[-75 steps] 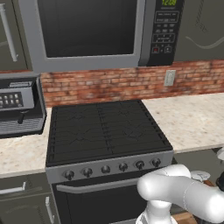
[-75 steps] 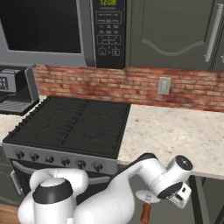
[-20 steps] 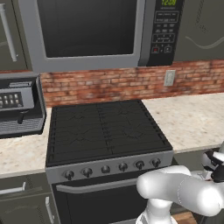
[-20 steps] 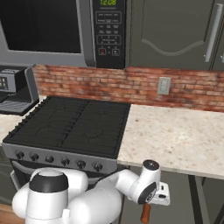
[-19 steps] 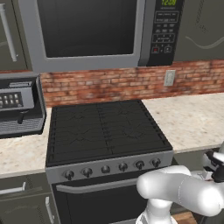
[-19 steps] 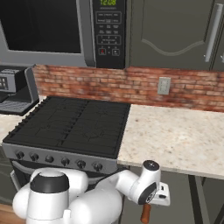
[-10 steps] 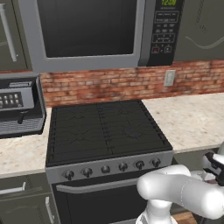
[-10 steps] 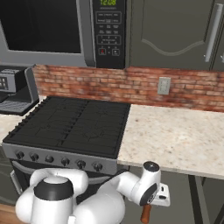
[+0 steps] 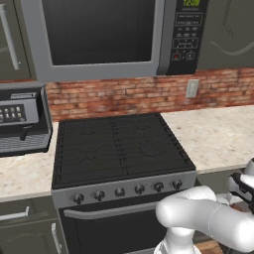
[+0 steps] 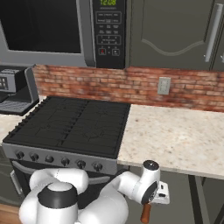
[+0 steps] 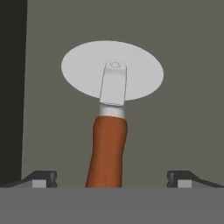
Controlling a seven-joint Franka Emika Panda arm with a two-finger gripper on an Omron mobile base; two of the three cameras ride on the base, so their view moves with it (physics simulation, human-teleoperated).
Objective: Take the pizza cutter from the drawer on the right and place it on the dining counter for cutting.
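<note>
A home kitchen: a black gas stove (image 9: 119, 149) with front knobs sits under a built-in microwave (image 9: 114, 37), backed by a red brick wall (image 10: 131, 87), flanked by a speckled stone surface (image 10: 175, 138), a coffee machine (image 9: 22, 121) and dark cabinets (image 10: 175, 33).

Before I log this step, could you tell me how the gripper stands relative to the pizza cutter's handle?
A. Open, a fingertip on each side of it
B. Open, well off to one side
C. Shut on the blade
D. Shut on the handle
A: in the hand view the gripper is open, its fingertips apart on either side of the pizza cutter handle.
</note>
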